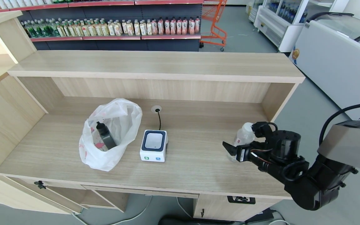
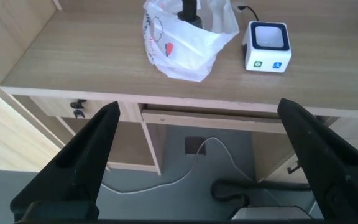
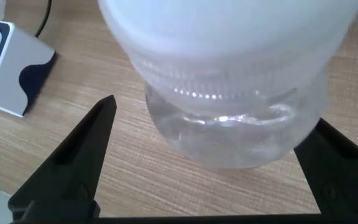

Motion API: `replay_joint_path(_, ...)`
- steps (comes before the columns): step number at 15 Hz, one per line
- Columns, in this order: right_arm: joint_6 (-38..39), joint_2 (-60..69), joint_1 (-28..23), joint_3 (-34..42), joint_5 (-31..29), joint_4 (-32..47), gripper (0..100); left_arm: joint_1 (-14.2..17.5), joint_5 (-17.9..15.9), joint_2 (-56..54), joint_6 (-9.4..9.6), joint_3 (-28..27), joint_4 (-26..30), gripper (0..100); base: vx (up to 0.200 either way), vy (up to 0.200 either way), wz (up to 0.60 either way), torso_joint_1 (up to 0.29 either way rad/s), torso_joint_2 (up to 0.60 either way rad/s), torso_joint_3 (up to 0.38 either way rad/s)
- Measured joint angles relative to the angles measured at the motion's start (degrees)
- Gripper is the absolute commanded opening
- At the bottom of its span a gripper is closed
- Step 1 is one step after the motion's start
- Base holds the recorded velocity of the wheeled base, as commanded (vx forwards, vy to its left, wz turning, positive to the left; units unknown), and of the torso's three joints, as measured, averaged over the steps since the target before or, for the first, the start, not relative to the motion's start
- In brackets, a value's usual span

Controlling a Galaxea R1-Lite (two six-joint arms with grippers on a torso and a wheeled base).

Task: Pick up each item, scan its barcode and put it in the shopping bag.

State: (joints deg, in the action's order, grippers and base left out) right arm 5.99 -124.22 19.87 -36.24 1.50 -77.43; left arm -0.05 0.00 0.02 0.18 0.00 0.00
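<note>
A clear plastic bottle [image 1: 245, 132] [image 3: 229, 93] with a white cap stands upright on the right part of the wooden counter [image 1: 198, 156]. My right gripper [image 1: 243, 137] [image 3: 213, 115] is open, with one finger on each side of the bottle and a gap showing beside it. The white barcode scanner [image 1: 154, 145] [image 2: 267, 46] [image 3: 5, 74] sits mid-counter. To its left stands the white shopping bag [image 1: 117, 118] [image 2: 182, 46], mouth open, holding a dark bottle [image 1: 105, 136]. My left gripper [image 2: 197, 115] hangs open and empty above and in front of the counter's front edge.
A black cable [image 1: 159, 120] runs from the scanner to a grommet hole [image 1: 156, 108] at the back. A raised ledge [image 1: 155, 65] and side walls enclose the counter on three sides. Drawers [image 2: 210, 118] sit under the front edge.
</note>
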Motion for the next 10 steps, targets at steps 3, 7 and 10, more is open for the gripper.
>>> replay_joint_path(3,-0.74,-1.6,0.27,-2.91,0.11,0.0,100,-0.05,0.0,0.0,0.0,0.0,0.0,100,0.0,0.0,0.0,0.0,0.0,0.0)
replay_joint_path(7,-0.79,-2.71,0.3,-5.66,0.22,0.02,0,-0.05,0.0,0.0,0.0,0.0,0.0,100,0.0,0.0,0.0,0.0,0.0,0.0)
replay_joint_path(10,-0.71,-2.71,0.13,-6.47,0.55,0.11,0,0.0,-0.02,0.0,0.0,0.0,0.0,100,0.0,0.0,0.0,0.0,0.0,0.0)
